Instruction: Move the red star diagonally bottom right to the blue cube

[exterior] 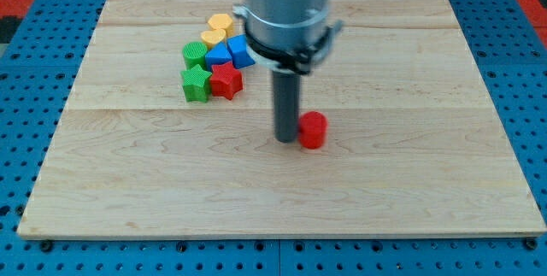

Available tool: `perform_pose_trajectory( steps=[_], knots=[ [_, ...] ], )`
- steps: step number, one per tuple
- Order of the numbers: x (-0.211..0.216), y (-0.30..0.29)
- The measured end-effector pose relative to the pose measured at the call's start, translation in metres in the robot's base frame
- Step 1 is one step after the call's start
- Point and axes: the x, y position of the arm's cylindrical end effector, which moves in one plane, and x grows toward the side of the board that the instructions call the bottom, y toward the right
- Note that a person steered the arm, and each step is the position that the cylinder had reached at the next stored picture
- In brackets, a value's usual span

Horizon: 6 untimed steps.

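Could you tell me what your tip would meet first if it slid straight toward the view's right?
Almost at once, the red cylinder: it sits just right of my tip, seemingly touching, though depth is unclear.

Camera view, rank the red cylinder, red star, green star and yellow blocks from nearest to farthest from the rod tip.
From my tip:
1. Red cylinder, right beside it on the view's right.
2. Red star, up-left.
3. Green star, left of the red star.
4. Yellow blocks, top of the cluster.
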Motion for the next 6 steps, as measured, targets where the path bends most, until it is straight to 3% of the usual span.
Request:
perform_pose_trajectory(
  steps=[1,2,3,4,5,6],
  knots=[
    [0.01,0.103],
    [0.015,0.059],
    [-0.022,-0.038],
    [-0.085,-0.017],
    [-0.139,-0.057],
    [-0.133,-0.126]
  ],
)
